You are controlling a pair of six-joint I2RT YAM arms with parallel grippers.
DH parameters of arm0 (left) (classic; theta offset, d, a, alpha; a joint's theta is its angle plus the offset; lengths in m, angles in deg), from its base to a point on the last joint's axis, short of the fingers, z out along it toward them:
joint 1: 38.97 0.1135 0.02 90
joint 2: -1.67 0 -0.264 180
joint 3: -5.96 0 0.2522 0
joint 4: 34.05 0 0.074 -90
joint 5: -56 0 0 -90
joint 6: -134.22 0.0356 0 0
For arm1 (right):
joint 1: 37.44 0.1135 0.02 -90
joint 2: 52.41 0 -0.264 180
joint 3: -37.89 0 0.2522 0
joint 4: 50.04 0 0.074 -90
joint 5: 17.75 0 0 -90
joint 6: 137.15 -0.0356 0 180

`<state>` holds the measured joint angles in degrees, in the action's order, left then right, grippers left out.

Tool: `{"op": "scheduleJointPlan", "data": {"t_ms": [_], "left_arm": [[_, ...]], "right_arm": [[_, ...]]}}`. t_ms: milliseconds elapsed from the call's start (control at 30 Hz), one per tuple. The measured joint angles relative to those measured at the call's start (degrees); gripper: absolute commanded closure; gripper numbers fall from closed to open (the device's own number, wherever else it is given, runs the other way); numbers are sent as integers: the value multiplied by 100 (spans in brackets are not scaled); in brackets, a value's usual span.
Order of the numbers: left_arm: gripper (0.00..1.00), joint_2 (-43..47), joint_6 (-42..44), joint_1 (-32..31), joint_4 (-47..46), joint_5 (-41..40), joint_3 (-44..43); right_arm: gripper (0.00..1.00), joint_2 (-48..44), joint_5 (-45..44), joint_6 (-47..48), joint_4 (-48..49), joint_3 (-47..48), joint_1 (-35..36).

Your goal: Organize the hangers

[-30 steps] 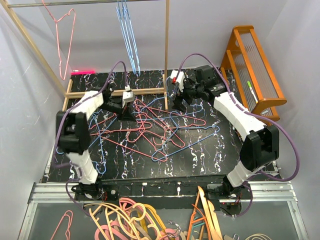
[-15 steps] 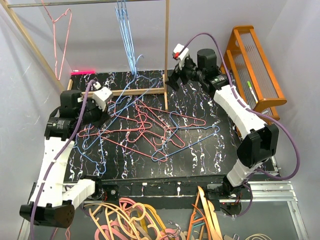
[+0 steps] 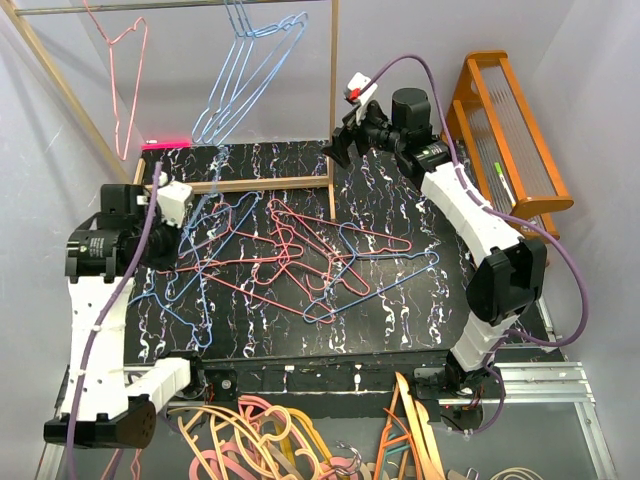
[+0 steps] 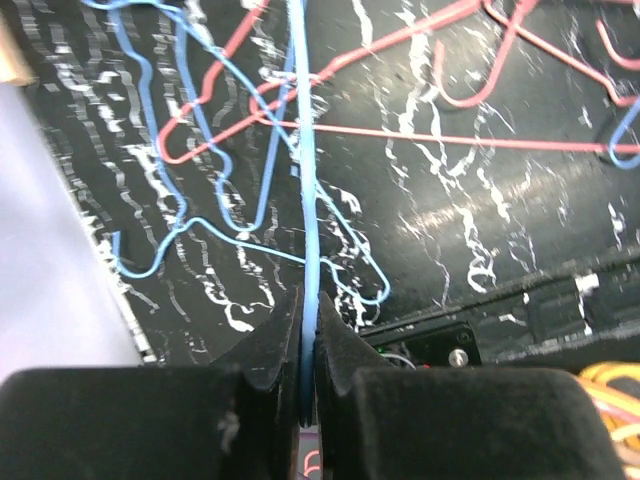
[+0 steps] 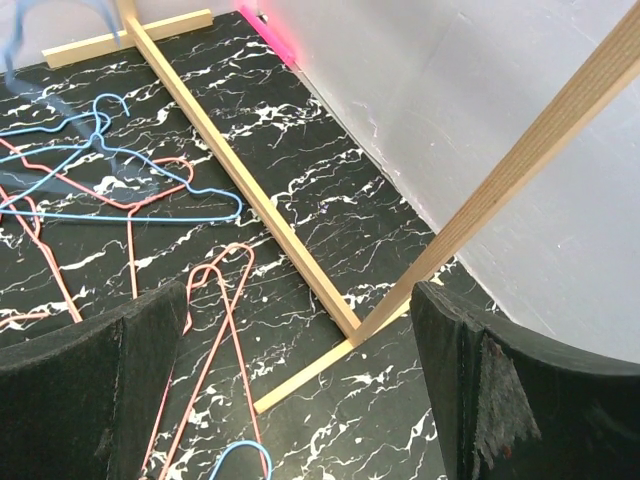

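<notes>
Several pink-red and light blue wire hangers lie tangled on the black marbled table. More blue hangers hang slanted from the rail. A pink one hangs at its left end. My left gripper is at the table's left side. In the left wrist view it is shut on a blue hanger's wire that runs straight out from the jaws. My right gripper is raised at the back beside the wooden post. It stands wide open and holds nothing.
The wooden frame's floor rail and post lie right before the right gripper, with the wall behind. An orange wooden rack stands at the right. Thicker orange, pink and cream hangers lie below the table's near edge.
The right gripper stayed wide open and rose toward the back by the post. The left arm swung out to the left, still shut on the blue wire. The blue hangers on the rail swung into a slant.
</notes>
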<state>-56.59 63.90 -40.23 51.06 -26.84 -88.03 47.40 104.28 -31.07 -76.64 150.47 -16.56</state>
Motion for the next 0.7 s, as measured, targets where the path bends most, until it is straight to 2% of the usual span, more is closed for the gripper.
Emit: {"op": "scheduleJointPlan", "data": {"t_ms": [200,400,700], "left_arm": [[100,37,-365,723,-313,-470,-745],[100,138,-538,1104,-973,-734,-898],[100,-321,-562,1121,-2159,420,-1281]], "right_arm": [[2,-61,101,-20,249,-411,0],[1,-131,120,-52,262,-697,0],[1,-295,127,-55,413,-785,0]]}}
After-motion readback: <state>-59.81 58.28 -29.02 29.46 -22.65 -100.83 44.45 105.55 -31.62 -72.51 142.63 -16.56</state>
